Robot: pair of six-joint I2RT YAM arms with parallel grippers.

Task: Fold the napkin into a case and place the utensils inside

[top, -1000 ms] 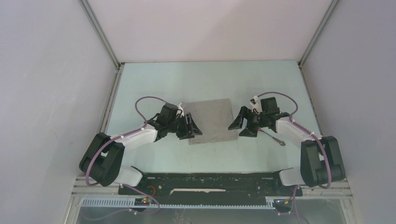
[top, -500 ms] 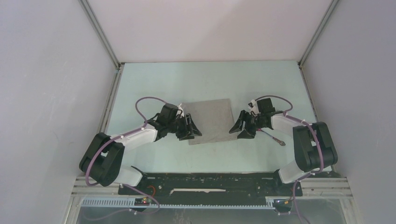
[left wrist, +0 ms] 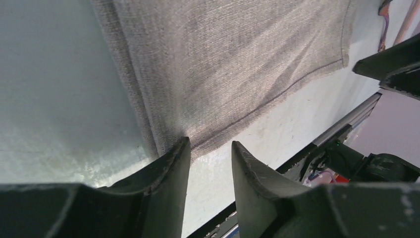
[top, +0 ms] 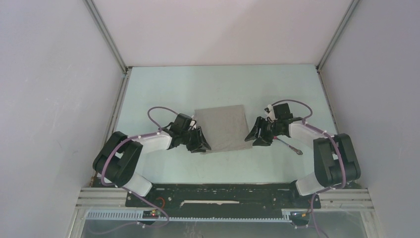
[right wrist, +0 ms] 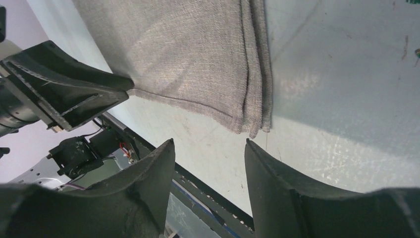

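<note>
The soft grey-beige cloth napkin (top: pixel 221 128) lies flat on the pale green table (top: pixel 223 84), folded into a rectangle. Along the edge facing the right arm its layers show stacked, one lip over another. The black two-finger left gripper (left wrist: pixel 210 146) sits low at the napkin's near corner on its own side. Its fingers are parted by a narrow gap with bare table showing between them, and the cloth's corner lies just ahead of one fingertip, not grasped. The black right gripper (right wrist: pixel 208 144) mirrors it at the opposite near corner, fingers spread wider and released, the layered corner just beyond the tips and apart from them. Behind the right gripper, beside its wrist, a thin metal utensil with a pinkish handle (top: pixel 292 147) rests on the table apart from the cloth; fork or spoon, I cannot tell. Both arms reach forward low, elbows bent outward, wrists turned inward toward the napkin.
</note>
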